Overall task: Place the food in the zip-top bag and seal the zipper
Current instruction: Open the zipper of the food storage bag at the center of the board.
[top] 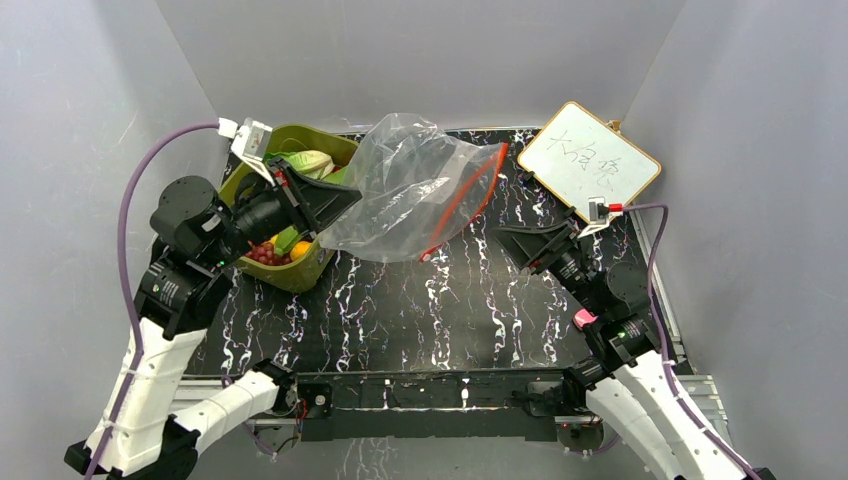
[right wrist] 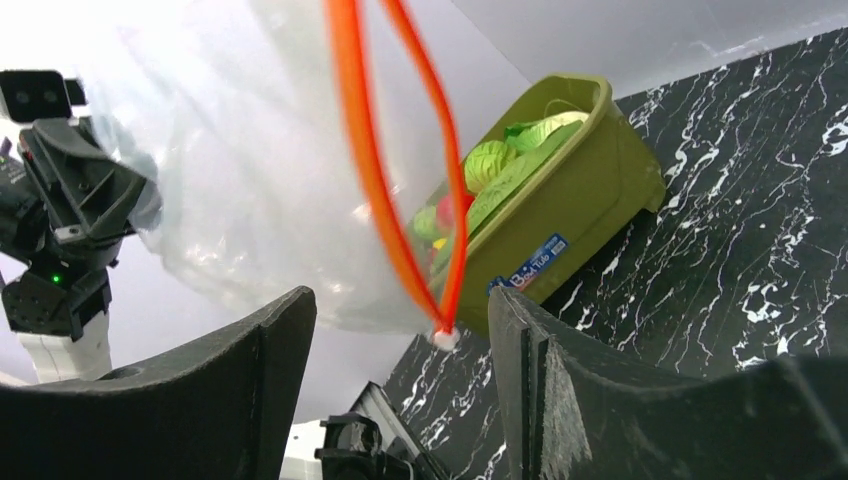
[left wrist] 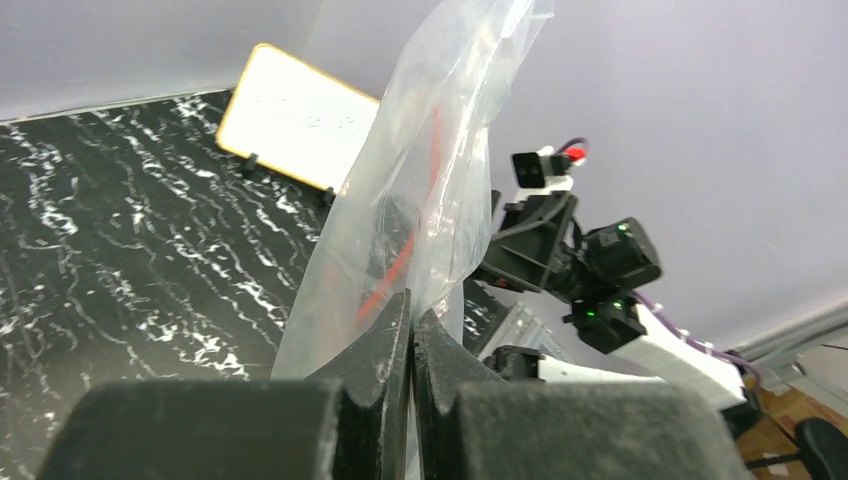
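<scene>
Between the closed black fingers of your left gripper point(left wrist: 411, 312) a fold of the clear crinkly zip-top bag point(top: 410, 180) is pinched and held aloft. Your right gripper point(right wrist: 400, 300) is spread wide just short of the bag's red-orange zipper strip point(right wrist: 365, 170), whose two sides gape apart. The toy fruits and vegetables point(right wrist: 490, 165) lie in the olive-green oval tub point(right wrist: 580, 210) beyond the bag.
</scene>
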